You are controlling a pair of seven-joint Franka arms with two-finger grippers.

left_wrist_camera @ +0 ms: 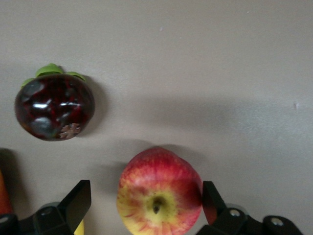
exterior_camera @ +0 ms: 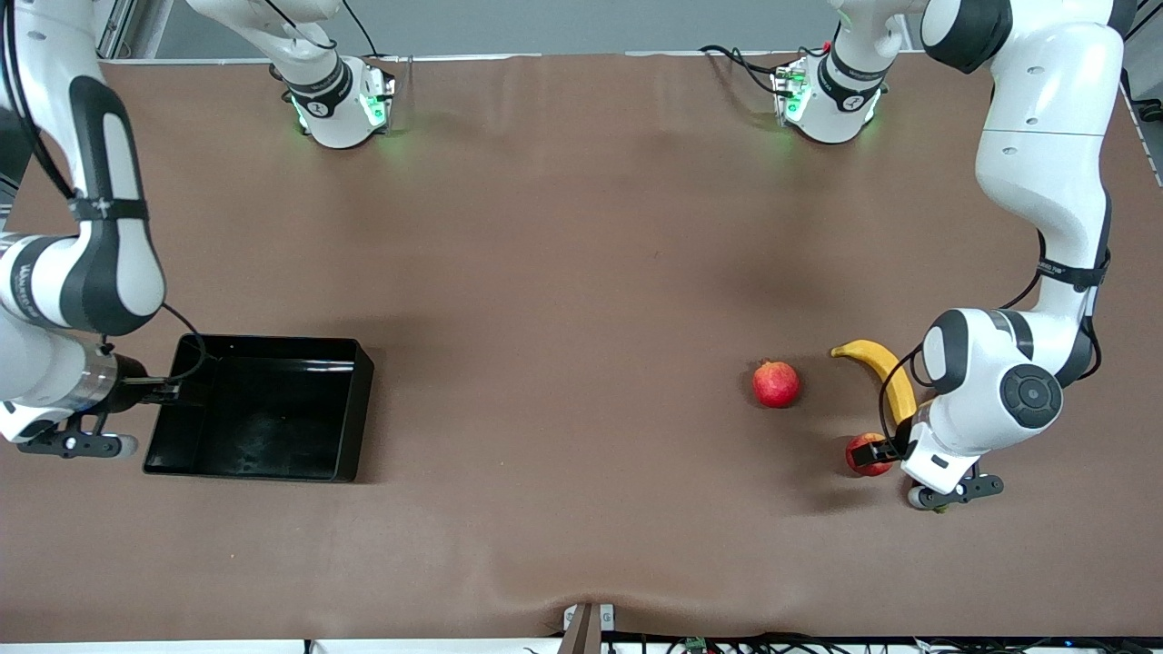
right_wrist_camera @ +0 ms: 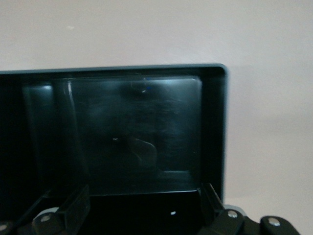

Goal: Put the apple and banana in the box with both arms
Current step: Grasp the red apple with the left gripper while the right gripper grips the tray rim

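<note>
The red apple (exterior_camera: 863,457) with a yellowish patch lies on the table at the left arm's end, nearer to the front camera than the yellow banana (exterior_camera: 883,367). My left gripper (exterior_camera: 877,449) is low over the apple and open. In the left wrist view the apple (left_wrist_camera: 159,198) sits between the two fingers (left_wrist_camera: 78,203), with a gap on one side. The black box (exterior_camera: 362,409) stands empty at the right arm's end. My right gripper (exterior_camera: 177,392) is open at the box's end wall. In the right wrist view the box (right_wrist_camera: 222,122) fills only part of the picture past the gripper (right_wrist_camera: 144,196).
A pinkish-red pomegranate (exterior_camera: 775,383) lies beside the banana, toward the table's middle. A dark purple round fruit with green leaves (left_wrist_camera: 54,107) lies close to the apple in the left wrist view. The brown table (exterior_camera: 563,272) is wide between the fruits and the box.
</note>
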